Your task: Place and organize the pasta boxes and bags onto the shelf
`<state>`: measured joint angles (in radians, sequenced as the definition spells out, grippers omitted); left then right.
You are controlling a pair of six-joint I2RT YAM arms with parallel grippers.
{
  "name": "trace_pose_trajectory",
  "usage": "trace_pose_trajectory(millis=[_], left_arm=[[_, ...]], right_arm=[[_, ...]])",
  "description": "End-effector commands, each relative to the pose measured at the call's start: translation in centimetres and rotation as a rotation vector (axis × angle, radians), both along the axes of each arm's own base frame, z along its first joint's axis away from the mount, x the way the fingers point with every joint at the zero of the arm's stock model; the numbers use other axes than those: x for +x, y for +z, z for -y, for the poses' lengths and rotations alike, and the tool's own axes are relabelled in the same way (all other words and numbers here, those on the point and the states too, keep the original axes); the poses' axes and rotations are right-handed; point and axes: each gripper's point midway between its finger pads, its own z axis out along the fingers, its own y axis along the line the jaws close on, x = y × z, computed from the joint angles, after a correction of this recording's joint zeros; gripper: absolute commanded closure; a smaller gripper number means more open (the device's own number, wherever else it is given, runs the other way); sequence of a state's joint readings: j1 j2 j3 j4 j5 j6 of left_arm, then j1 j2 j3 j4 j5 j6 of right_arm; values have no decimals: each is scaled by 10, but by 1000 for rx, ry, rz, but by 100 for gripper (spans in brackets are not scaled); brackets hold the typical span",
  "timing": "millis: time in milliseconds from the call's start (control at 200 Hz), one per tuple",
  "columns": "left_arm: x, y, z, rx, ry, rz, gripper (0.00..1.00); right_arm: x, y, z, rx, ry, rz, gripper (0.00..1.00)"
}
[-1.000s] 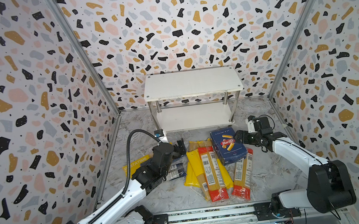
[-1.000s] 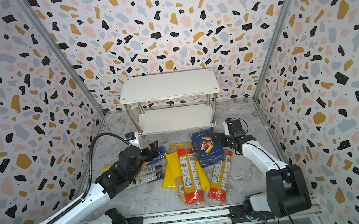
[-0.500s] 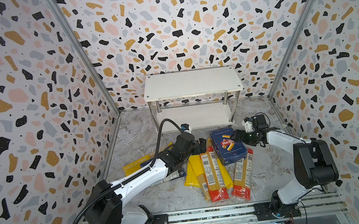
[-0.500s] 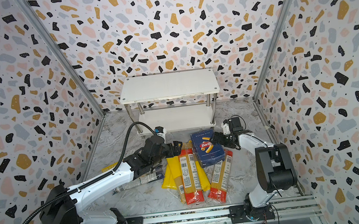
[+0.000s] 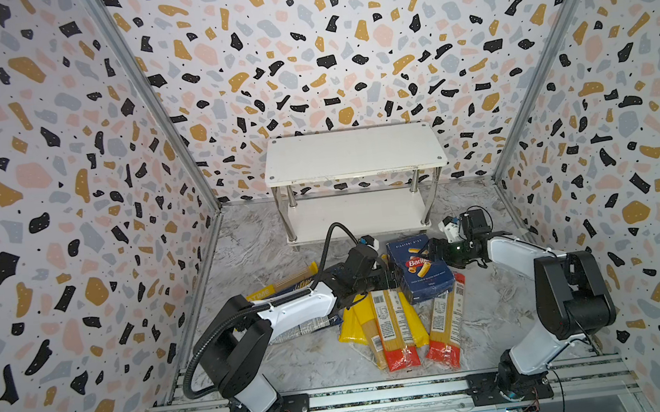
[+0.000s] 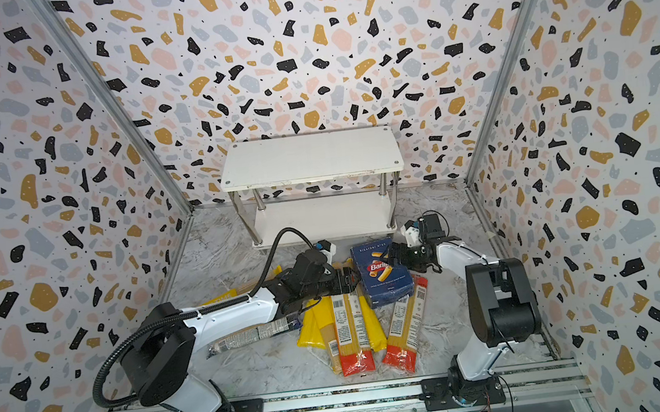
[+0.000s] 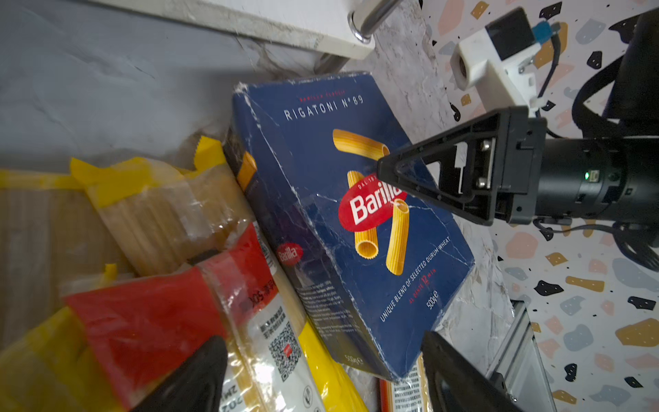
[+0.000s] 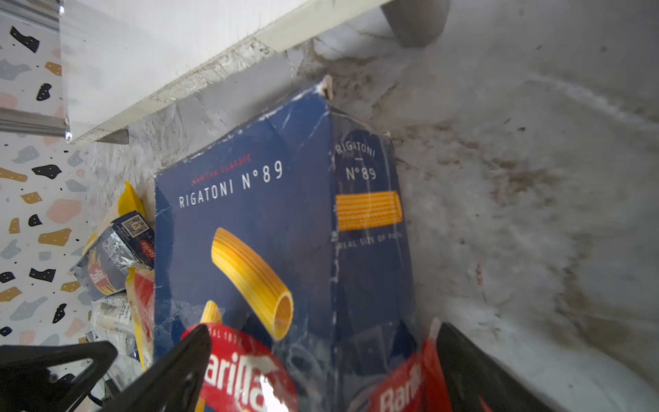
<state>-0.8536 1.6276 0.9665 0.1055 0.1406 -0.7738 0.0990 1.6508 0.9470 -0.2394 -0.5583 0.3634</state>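
**Both grippers spread around the rigatoni box**

The left gripper [image 5: 388, 279] lies low at the centre of both top views with its jaws spread wide. In the left wrist view its two black fingers [image 7: 192, 378] sit at the bottom edge of the frame. One is over a red-ended bag [image 7: 149, 321] and the other is just beside the near corner of the wide Barilla box [image 7: 356, 232]; neither clamps anything.

The right gripper [image 5: 435, 252] reaches in from the right of the frame, also fully spread. In the right wrist view one finger [image 8: 171, 371] hovers over the box's printed face by the red logo. The other stands off the side panel, so the box's long edge runs between them ungripped.

The wide box [image 5: 421, 272] lies tilted just right of centre, between the two grippers. Its lower end is propped on the bags and its top end points at the shelf [image 5: 356, 158].

Below it, the bags fan toward the lower centre on the marble floor [image 5: 267, 259]:
- two clear red-ended packs [image 5: 443, 329];
- yellow packs [image 5: 353, 325] to their left.

A yellow pack printed "TIME" [image 5: 282, 284] pokes out left of the left arm, and a clear bag with dark ends [image 6: 249, 332] lies under that forearm. The narrow Barilla box [image 8: 114, 257] shows at the middle left of the right wrist view, beyond the wide box.

The shelf stands upper centre against the back wall, near the wide box but apart from it.
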Motion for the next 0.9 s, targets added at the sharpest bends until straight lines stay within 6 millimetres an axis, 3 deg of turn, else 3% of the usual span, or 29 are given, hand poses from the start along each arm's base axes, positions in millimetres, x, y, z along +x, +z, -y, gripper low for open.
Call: trace_pose_trajectory(millis=[0, 205, 360, 666, 896], left_arm=[[-8, 24, 22, -98, -45, 26, 18], [-19, 18, 39, -122, -84, 2, 27], [-23, 6, 45, -139, -101, -23, 43], [-26, -11, 40, -108, -103, -32, 51], [-29, -23, 36, -100, -102, -43, 58]], right_arm=[[-6, -2, 1, -10, 26, -41, 1], [-8, -16, -6, 8, 73, -89, 1], [-10, -21, -12, 38, 103, -108, 1], [-27, -23, -45, 115, 221, -143, 1], [-37, -17, -58, 159, 249, -143, 1]])
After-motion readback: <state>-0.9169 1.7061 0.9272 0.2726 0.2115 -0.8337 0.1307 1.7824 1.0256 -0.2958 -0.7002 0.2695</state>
